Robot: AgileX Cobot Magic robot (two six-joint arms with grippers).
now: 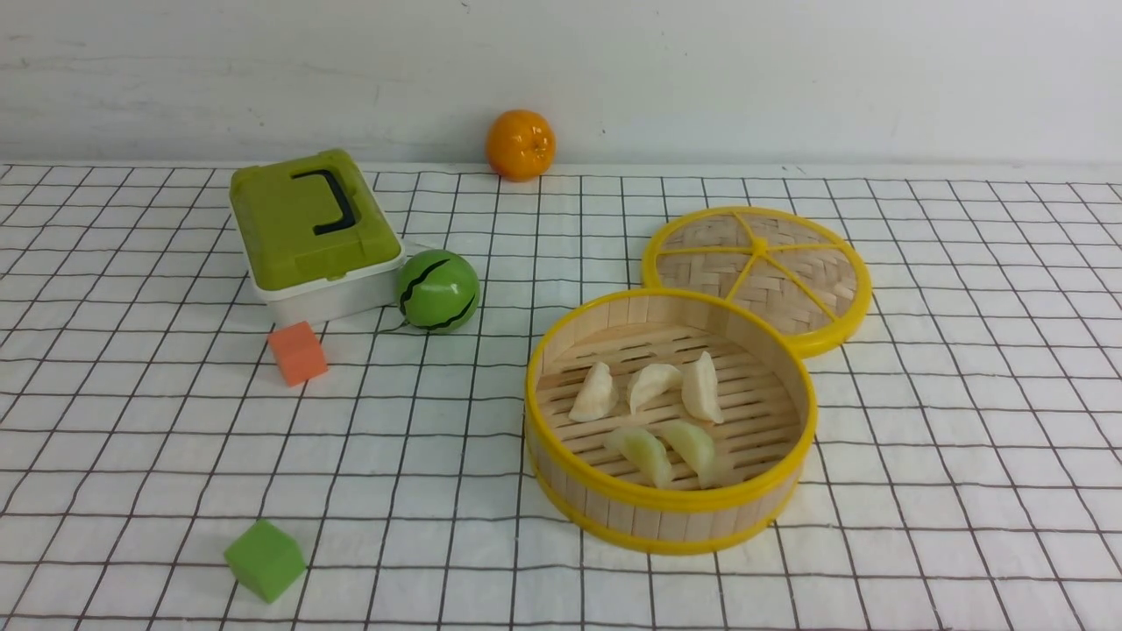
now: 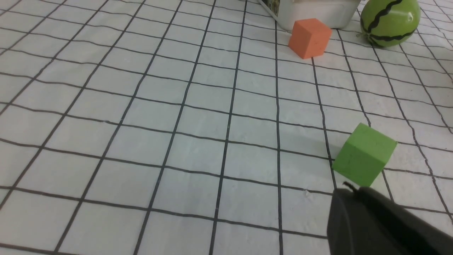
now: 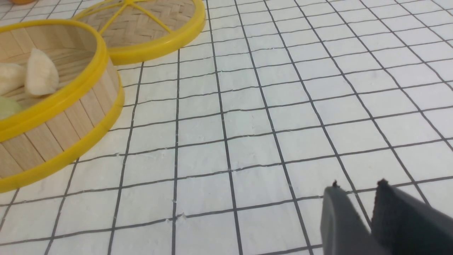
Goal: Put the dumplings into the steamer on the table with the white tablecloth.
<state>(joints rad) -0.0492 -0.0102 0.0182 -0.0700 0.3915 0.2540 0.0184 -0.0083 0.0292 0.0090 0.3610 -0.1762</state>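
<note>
Bright, even light is washing all three views, casting only faint, soft shadows beside the green cube (image 2: pixel 364 154). The white tablecloth (image 1: pixel 964 421) is showing no glare. The right hand (image 3: pixel 357 198) is appearing blurred.

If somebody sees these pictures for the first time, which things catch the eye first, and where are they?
The steamer stands out first, right of centre on the table, with five dumplings on its slatted floor. Its woven lid lies flat just behind it. On the left sit a green-lidded box and a watermelon ball.
</note>
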